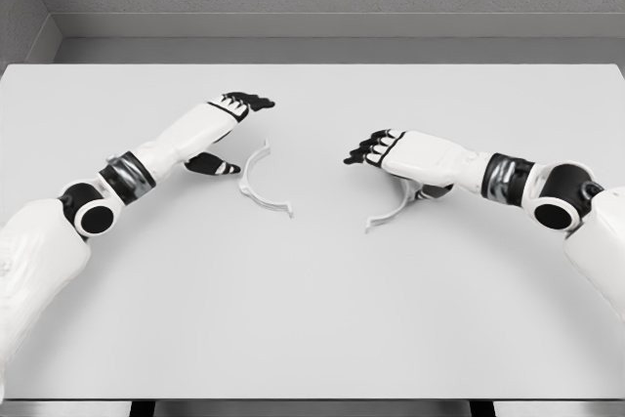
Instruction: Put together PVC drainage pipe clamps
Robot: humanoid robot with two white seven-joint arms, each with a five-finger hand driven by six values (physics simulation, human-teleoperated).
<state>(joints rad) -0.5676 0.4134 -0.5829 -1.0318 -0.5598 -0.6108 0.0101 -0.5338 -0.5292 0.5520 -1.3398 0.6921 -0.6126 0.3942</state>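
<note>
Two white half-ring pipe clamp pieces lie on the table. The left clamp half (pixel 256 183) curves open toward the right, just right of my left hand (pixel 234 129). That hand hovers with fingers extended and thumb spread below, holding nothing. The right clamp half (pixel 394 210) lies partly under my right hand (pixel 376 148), its far end hidden by the palm and thumb. My right hand's fingers stretch leftward, relaxed, with nothing in them. The two clamp halves lie apart, about a hand's width between them.
The white table (pixel 312 319) spans the view, with its front edge at the bottom and a grey wall behind its far edge. Both forearms come in low over the table from the sides.
</note>
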